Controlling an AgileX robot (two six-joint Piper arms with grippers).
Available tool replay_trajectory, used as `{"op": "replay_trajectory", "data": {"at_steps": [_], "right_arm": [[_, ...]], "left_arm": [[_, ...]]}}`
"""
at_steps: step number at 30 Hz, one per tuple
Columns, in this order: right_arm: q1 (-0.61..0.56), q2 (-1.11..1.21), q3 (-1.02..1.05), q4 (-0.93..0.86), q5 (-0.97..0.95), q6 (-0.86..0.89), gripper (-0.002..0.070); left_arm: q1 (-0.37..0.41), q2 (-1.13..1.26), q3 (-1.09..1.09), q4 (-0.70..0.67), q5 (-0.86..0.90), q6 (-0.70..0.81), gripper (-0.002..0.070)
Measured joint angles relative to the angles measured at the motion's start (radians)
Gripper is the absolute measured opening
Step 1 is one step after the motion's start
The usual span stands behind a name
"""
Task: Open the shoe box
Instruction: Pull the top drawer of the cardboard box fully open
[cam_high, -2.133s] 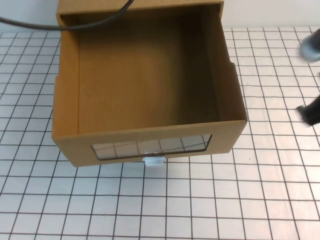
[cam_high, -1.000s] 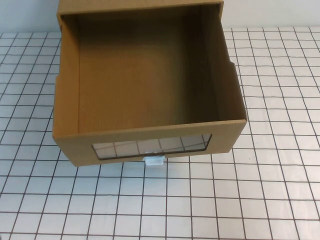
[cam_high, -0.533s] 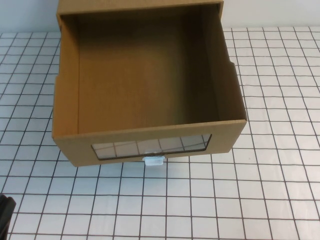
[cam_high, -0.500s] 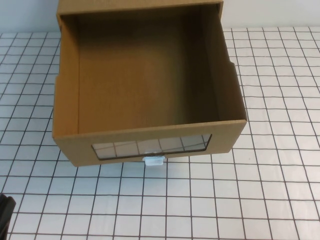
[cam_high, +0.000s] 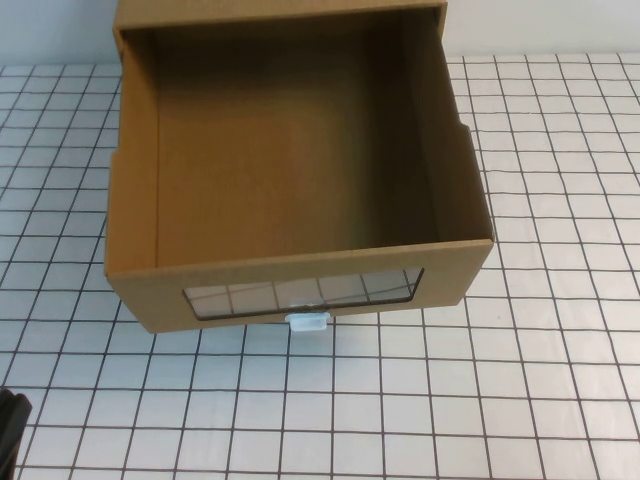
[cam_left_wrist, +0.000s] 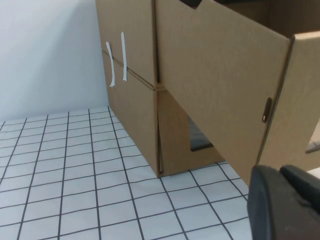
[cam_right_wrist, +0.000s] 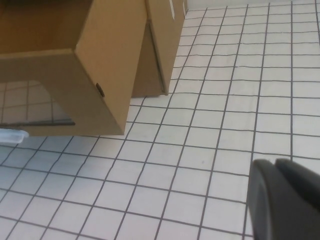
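Shoe box (cam_high: 300, 150): brown cardboard, matt, with a fine paper grain on the inner floor. Cut edges are raw and slightly fibrous.

Window (cam_high: 300, 293) in front panel: clear plastic film, glossy, with the grid showing in it.

Pull tab (cam_high: 308, 322) under window: whitish translucent plastic, smooth.

Tape strips (cam_left_wrist: 116, 59) on box side: white, smooth, slight sheen.

Table (cam_high: 560, 380): white surface with printed dark grid lines, smooth, soft sheen in places.

Wall (cam_left_wrist: 45, 55): plain white, matt.

Left gripper (cam_left_wrist: 280, 172), low beside the box's corner: black, matt, plastic-looking.

Right gripper (cam_right_wrist: 276, 172), over bare table: same black matt finish.
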Motion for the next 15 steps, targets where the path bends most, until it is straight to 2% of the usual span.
{"op": "replay_trajectory", "data": {"at_steps": [10, 15], "right_arm": [[0.000, 0.000, 0.002, -0.092, -0.009, 0.000, -0.0013], [-0.046, -0.007, 0.039, -0.161, -0.159, 0.000, -0.0013]], "left_arm": [[0.000, 0.000, 0.000, 0.000, 0.000, 0.000, -0.0002], [0.000, 0.000, 0.000, 0.000, 0.000, 0.000, -0.0002]]}}
